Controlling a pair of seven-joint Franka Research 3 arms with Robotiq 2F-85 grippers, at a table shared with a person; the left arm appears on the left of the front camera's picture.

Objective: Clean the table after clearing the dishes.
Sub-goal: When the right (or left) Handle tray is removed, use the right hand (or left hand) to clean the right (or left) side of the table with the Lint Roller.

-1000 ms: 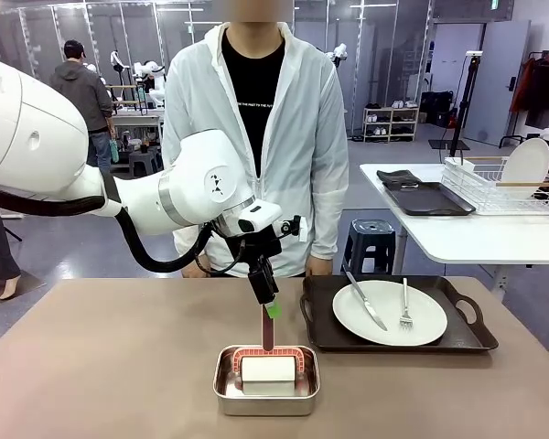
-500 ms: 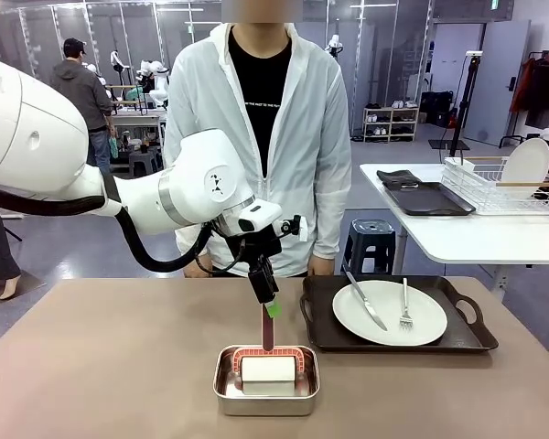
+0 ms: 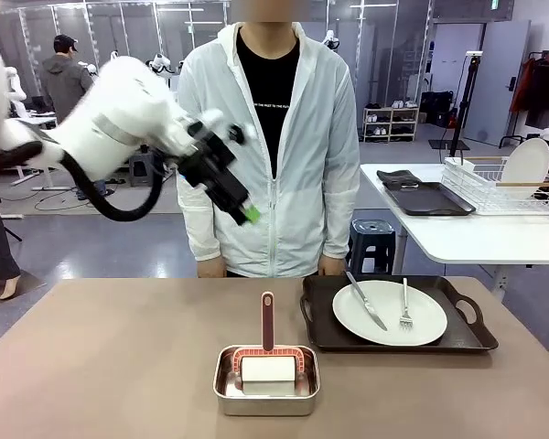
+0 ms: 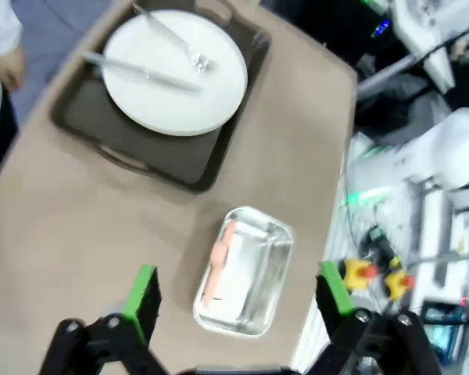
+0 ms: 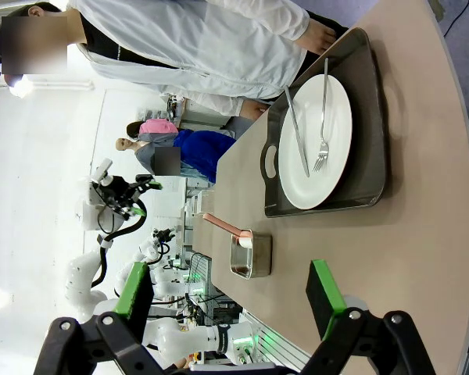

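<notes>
High above the table [image 3: 110, 366] and its steel pan [image 3: 227, 391], the left claw [image 3: 249, 214] is hanging open and empty, and the right claw [image 5: 228, 291] is gaping too.

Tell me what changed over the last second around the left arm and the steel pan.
The left gripper came off the red-handled cleaning tool and swung up toward the robot's left. It now hangs open and empty, high above the table. The tool stayed upright in the steel pan. The plate and its tray did not move.
</notes>
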